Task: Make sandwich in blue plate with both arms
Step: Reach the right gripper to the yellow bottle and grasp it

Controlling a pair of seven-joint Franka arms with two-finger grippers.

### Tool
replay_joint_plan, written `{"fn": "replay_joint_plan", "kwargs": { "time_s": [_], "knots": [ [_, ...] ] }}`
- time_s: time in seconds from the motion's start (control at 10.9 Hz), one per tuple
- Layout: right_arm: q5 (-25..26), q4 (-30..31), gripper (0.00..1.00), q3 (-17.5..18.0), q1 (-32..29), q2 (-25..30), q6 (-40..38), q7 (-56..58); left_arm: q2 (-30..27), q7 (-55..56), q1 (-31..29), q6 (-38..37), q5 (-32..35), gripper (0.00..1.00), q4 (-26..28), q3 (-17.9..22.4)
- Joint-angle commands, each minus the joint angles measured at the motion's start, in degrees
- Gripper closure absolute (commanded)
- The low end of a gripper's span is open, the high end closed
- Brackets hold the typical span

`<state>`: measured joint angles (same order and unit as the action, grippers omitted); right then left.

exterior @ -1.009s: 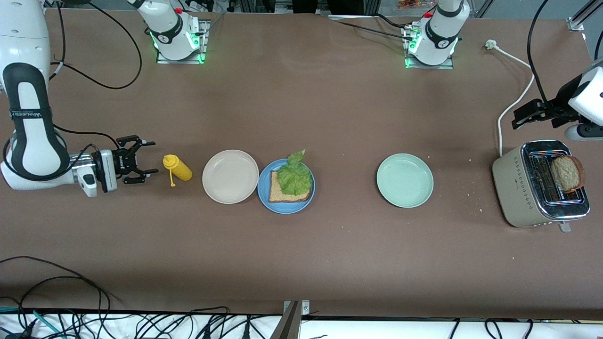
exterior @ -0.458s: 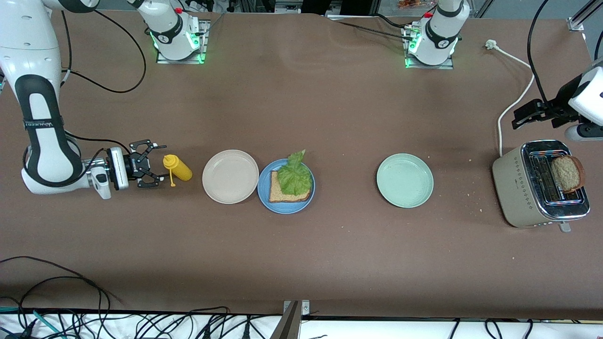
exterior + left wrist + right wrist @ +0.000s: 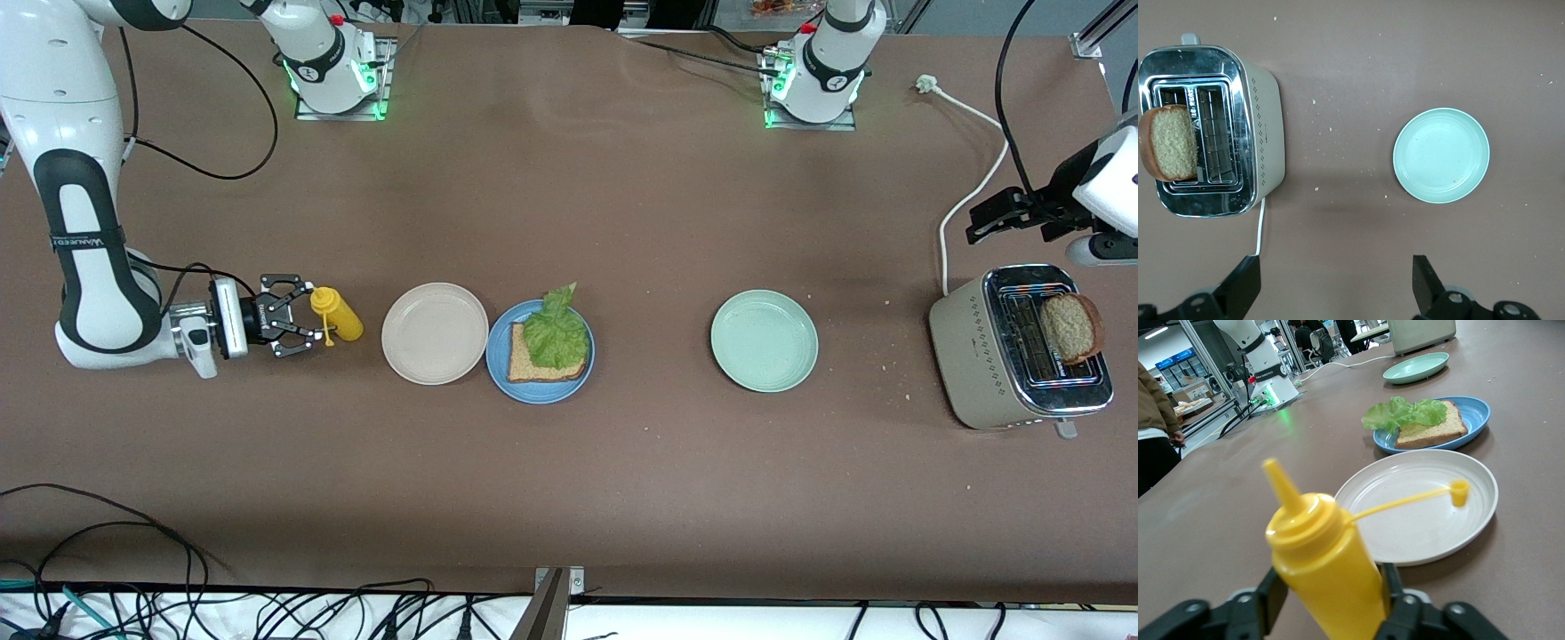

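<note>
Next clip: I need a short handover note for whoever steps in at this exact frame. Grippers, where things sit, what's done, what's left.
Right gripper: fingers either side of the yellow mustard bottle, at the right arm's end of the table beside the beige plate; a firm grip is not confirmed.
Left gripper: open, empty, waiting above the toaster.
Blue plate: one bread slice with lettuce on top.
Second slice sits in the toaster. Green plate holds nothing.
Done: base slice and lettuce.
Left: mustard if wanted, then top slice onto the lettuce.
</note>
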<state>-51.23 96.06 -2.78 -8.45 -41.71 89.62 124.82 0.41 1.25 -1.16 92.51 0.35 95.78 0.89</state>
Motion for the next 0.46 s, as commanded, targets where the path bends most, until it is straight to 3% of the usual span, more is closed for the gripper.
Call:
{"fn": "replay_joint_plan", "kwargs": {
  "time_s": [0.0,0.37],
  "knots": [
    [-0.19,-1.41,0.95,0.32,-0.08,-0.84,-0.32,-0.54,-0.76,-1.34,-0.42,0.74,-0.78,0.0,0.81,-0.1],
    [8.05,-6.75,1.0,0.66,0.71,0.04,-1.11,-18.15,-0.84,-1.34,-0.16,0.66,-0.78,0.0,0.64,-0.19]
  ]
}}
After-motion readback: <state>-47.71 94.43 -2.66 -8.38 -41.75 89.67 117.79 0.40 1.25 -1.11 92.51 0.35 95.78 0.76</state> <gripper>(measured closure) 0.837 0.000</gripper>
